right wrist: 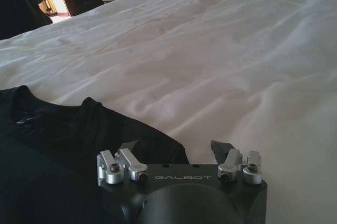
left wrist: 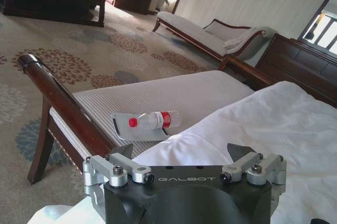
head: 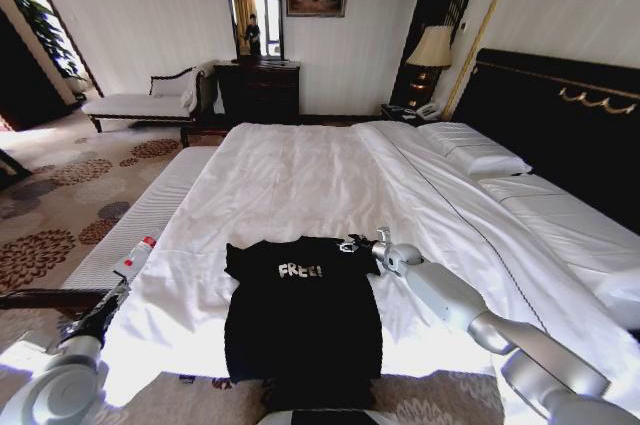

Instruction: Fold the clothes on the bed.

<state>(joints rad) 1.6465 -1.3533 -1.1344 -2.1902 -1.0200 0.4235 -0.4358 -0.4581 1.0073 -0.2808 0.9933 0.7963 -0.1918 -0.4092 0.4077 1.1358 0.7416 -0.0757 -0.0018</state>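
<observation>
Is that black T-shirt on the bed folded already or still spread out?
Spread out: the black T-shirt lies flat on the bed, lettering up, both sleeves out.

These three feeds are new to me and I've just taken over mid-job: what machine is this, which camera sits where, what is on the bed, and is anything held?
It is a wheeled robot with two arms. The wide picture comes from its head, looking down at the bed. The other two come from cameras on each wrist.

The black T-shirt lies flat on the white sheets, lettering up, near the side edge.

The right gripper sits at the shirt's sleeve, jaws open, holding nothing. The left gripper hovers by the bed's edge, jaws open too, also empty.

Its wrist camera also shows a striped bench with a water bottle lying on it.
</observation>
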